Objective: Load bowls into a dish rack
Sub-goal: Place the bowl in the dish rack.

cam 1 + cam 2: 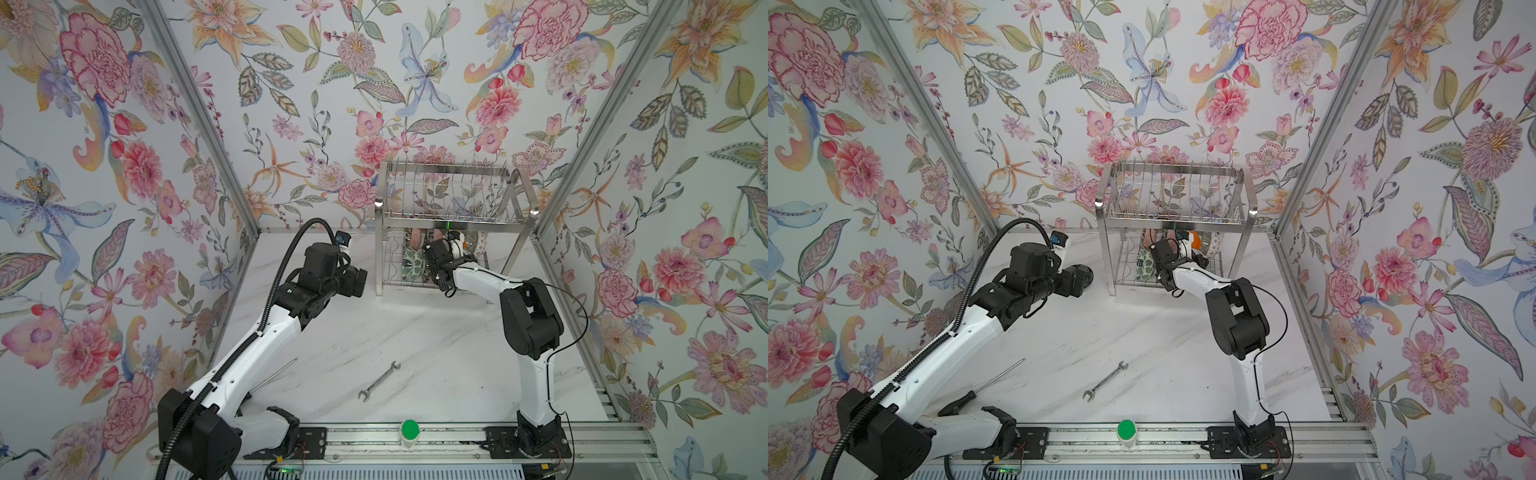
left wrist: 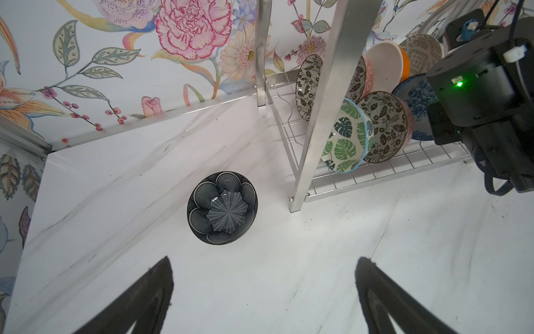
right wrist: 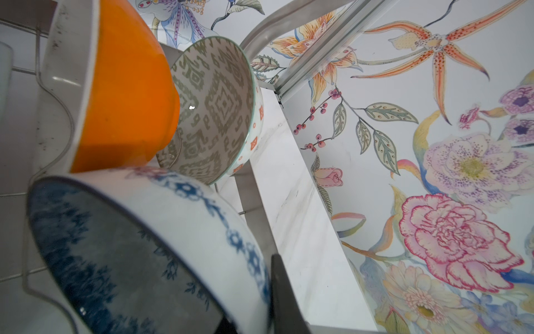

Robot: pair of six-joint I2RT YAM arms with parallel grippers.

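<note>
Faint grey lettering on the right arm's white forearm is too small to read.

The left claw (image 2: 265,260) stands wide and holds nothing. It hovers over the white marbled counter (image 1: 415,332) near a black net-patterned round ceramic bowl (image 2: 222,208). This bowl sits mouth up on the counter, near a front leg of the shiny two-tier steel wire dish rack (image 1: 446,166).

The right claw (image 3: 270,277) reaches in beneath the rack's upper tier. It is narrowed onto the wall of a blue-and-white floral bowl (image 3: 144,245), with one dark finger (image 3: 281,292) against its outside. That bowl lies tilted on the lower wire grid and touches an orange-outside white bowl (image 3: 124,86). Beyond that leans a grey diamond-patterned bowl (image 3: 213,110).

Also on this tier, on edge, are a green-leaf bowl (image 2: 345,136) and three black-and-white floral bowls (image 2: 384,124).

A steel open-ended wrench (image 1: 380,380) and a black-handled screwdriver (image 1: 976,390) lie on the counter. A green-topped white cylinder (image 1: 410,430) stands on the front rail.
</note>
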